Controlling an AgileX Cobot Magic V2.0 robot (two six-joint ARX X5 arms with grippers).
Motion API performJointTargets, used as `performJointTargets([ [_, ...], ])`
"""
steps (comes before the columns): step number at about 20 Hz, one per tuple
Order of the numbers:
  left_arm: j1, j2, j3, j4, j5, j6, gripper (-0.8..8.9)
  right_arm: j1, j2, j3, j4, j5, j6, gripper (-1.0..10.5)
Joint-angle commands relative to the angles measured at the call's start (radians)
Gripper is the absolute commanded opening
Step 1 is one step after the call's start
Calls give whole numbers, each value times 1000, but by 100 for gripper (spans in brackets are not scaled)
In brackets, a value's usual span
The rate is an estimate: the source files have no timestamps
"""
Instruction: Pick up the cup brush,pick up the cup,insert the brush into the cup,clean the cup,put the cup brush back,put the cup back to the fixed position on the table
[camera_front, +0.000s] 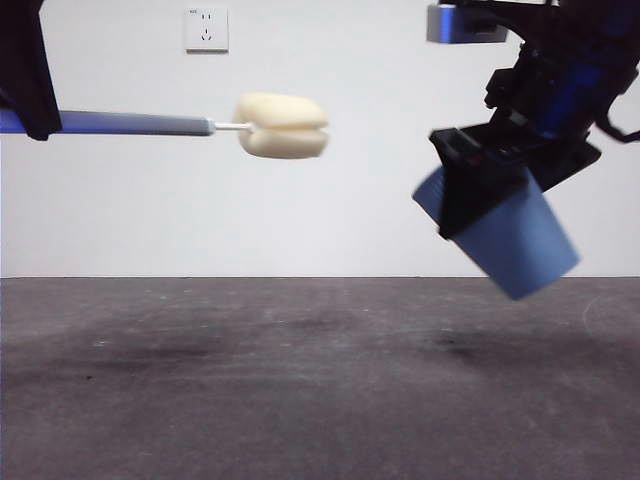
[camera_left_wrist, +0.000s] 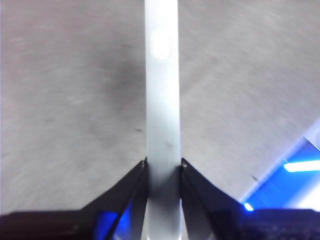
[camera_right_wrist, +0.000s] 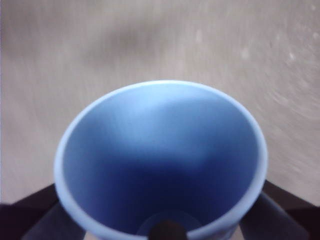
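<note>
The left tool (camera_left_wrist: 162, 167) is clamped on the grey handle of the cup brush (camera_front: 283, 126), which it holds level, high above the table (camera_front: 300, 380), with the cream sponge head pointing toward the other arm. The right tool (camera_front: 497, 175) grips the cup (camera_front: 525, 245) near its rim, also in the air and well apart from the sponge, tilted so the base hangs low and the mouth faces up toward the brush side. In the right wrist view the cup's open mouth (camera_right_wrist: 160, 160) fills the picture and looks empty.

The main risk is a miss at insertion: the brush is horizontal while the cup's mouth is angled, so the sponge may catch the rim instead of entering. A push against the rim could lever the cup in the grip or knock it loose to drop on the table. The long handle is held far from the head, so a sideways load may twist it between the jaws
</note>
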Motion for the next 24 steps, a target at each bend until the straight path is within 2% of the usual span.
performJointTargets([
  [1,0,17,0,-13,58,85,-9,53,4,32,-65,124,-172,-13],
  [3,-14,32,0,-57,75,133,-9,102,4,42,-102,248,-283,-13],
  [4,-26,39,0,-79,74,147,-9,122,4,44,-116,285,-327,-13],
  [10,-103,51,0,-93,76,151,-9,231,6,44,-150,424,-494,-13],
  [12,-137,51,0,-93,79,151,-9,264,8,44,-158,441,-529,-13],
  [20,-217,58,0,-90,101,121,-9,367,22,44,-173,467,-542,-13],
  [24,-244,117,0,-65,102,76,-9,447,33,44,-172,467,-542,-13],
])
